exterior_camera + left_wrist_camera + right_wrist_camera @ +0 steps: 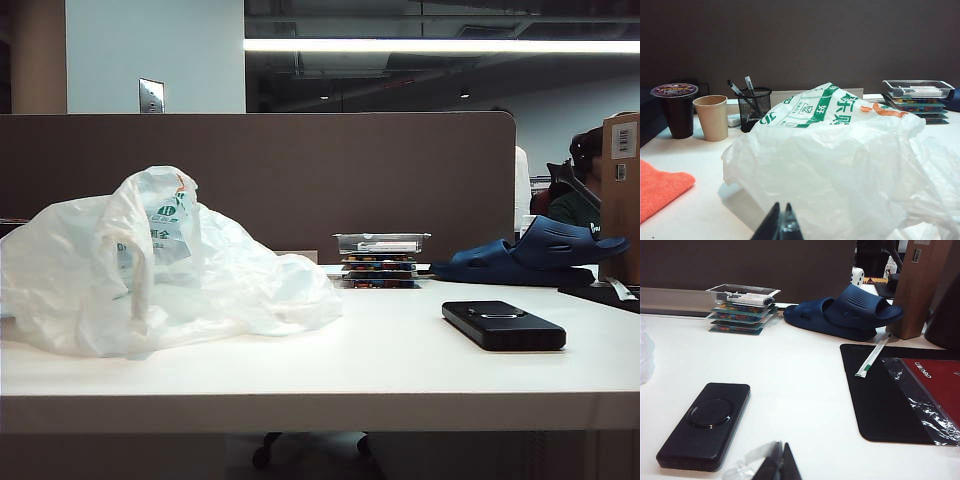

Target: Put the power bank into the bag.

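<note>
The power bank (pixel 503 325) is a flat black slab with a ring mark, lying on the white table (pixel 380 370) at the right; the right wrist view also shows the power bank (pixel 707 424). The bag (pixel 160 270), thin white plastic with green and orange print, lies crumpled at the left; in the left wrist view the bag (pixel 850 160) fills much of the frame. My left gripper (pixel 781 206) is shut and empty, just short of the bag. My right gripper (pixel 781 445) is shut and empty, beside the power bank's near end. Neither arm shows in the exterior view.
A dark blue clog (pixel 535 256) and a stack of trays (pixel 381 260) stand at the back by the brown partition (pixel 300 170). Two cups (pixel 711 117), a mesh pen holder (pixel 753 108) and an orange cloth (pixel 660 186) lie left of the bag. A black mat (pixel 885 395) lies right.
</note>
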Controlling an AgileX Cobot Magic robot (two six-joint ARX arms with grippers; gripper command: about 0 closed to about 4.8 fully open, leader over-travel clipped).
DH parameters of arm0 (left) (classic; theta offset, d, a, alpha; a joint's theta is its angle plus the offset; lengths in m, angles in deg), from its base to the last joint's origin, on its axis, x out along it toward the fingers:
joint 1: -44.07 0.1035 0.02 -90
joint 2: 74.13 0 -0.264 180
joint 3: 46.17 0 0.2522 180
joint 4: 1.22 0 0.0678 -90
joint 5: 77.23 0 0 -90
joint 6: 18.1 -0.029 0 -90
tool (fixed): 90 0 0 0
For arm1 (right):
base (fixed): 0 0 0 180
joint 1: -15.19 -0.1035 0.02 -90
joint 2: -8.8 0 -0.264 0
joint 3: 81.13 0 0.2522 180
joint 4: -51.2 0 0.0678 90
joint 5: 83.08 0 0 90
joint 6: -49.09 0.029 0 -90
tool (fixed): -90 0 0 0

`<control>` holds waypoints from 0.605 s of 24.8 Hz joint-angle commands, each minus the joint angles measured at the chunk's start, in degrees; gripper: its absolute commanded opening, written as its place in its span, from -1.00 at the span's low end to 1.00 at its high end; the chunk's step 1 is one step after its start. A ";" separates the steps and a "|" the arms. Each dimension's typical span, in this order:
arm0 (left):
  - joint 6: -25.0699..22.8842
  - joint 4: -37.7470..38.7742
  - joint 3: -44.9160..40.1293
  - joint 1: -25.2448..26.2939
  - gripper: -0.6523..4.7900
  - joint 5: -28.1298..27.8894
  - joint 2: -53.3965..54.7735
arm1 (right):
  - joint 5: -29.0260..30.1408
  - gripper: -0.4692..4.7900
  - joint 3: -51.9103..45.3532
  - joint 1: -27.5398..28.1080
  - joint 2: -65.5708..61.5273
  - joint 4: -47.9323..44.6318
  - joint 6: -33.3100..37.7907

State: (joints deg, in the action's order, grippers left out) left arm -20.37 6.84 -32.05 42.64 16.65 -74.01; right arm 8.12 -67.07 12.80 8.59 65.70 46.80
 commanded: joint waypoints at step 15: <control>0.17 -0.37 0.07 0.11 -0.78 0.42 0.00 | 0.44 -0.84 -0.11 -0.09 0.33 -2.60 -0.09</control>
State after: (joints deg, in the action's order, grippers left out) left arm -20.37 6.82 -32.05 42.64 16.65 -74.01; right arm 8.20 -67.07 12.80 8.59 65.39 46.80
